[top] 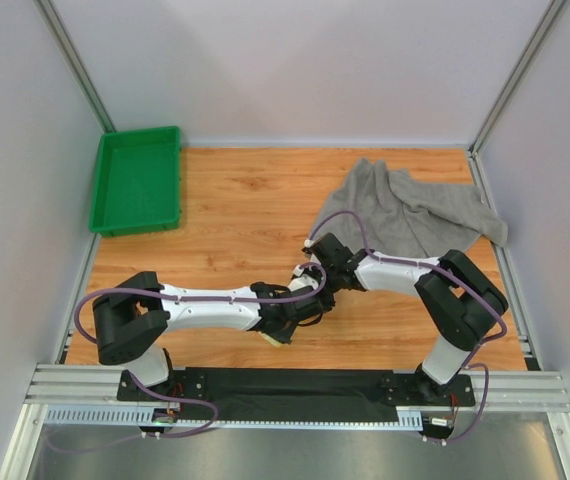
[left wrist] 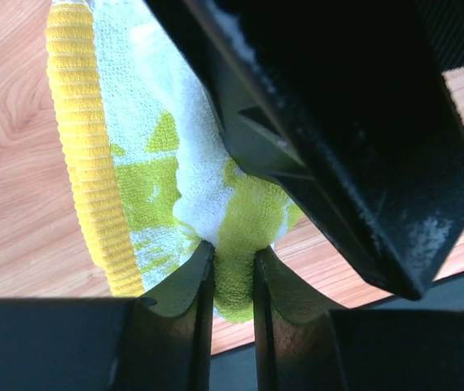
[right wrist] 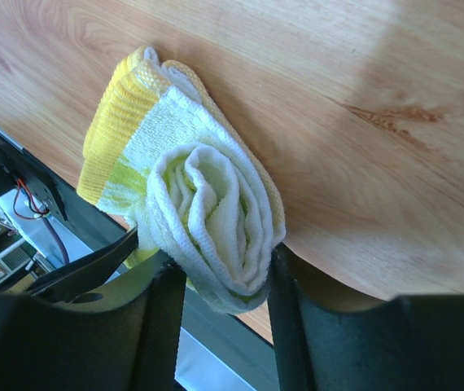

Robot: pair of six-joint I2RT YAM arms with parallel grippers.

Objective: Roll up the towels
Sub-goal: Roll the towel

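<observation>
1. While both arms meet nearer than the grey towel (top: 415, 210) and leftward of it, my left gripper (left wrist: 234, 277) pinches a fold of the small towel (right wrist: 207, 220), likely anchoring its loose tail.
2. There my right gripper (right wrist: 220, 301) is opening around the roll's end.
3. That grey towel lies crumpled, unrolled; next job, I reckon.

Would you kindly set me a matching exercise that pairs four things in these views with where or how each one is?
Things:
1. grey towel
2. printed towel
3. green tray
4. left gripper

Place or state:
A. sitting in the far left corner
B. rolled up, between the fingers of the right gripper
C. pinching a green-yellow fold of cloth
D. lying unrolled and crumpled at the far right

Pairs: 1-D, 2-B, 3-A, 4-C.
</observation>
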